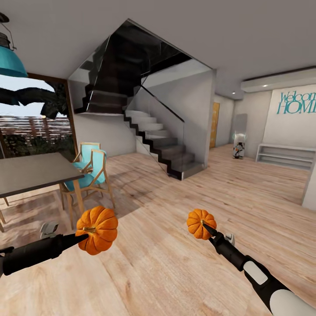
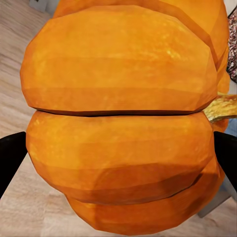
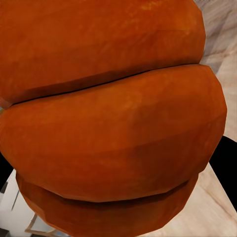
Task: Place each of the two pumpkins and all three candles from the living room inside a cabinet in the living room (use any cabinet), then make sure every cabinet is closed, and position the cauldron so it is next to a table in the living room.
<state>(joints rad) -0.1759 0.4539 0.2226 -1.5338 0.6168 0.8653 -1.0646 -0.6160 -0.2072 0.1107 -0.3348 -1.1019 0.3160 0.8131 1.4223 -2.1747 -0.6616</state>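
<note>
Both arms reach forward over the wooden floor, each carrying a bright-orange ribbed pumpkin. My left gripper (image 1: pixel 87 236) is shut on the larger-looking pumpkin (image 1: pixel 97 230) at the lower left of the head view. My right gripper (image 1: pixel 206 227) is shut on the other pumpkin (image 1: pixel 201 224) at lower centre-right. In the left wrist view the pumpkin (image 2: pixel 118 118) sits between the black fingers (image 2: pixel 10 160) with its stem (image 2: pixel 222 107) to one side. The right wrist view has its pumpkin (image 3: pixel 108 118) pressed close to the lens. Candles, cabinet, cauldron and the coffee table are out of view.
A grey dining table (image 1: pixel 30 173) with teal-cushioned wooden chairs (image 1: pixel 90 169) stands at the left by a window. A dark staircase (image 1: pixel 153 140) with glass railing rises ahead. At the far right are a low white shelf (image 1: pixel 285 156) and a wall reading "Welcome Home". Open wooden floor lies ahead.
</note>
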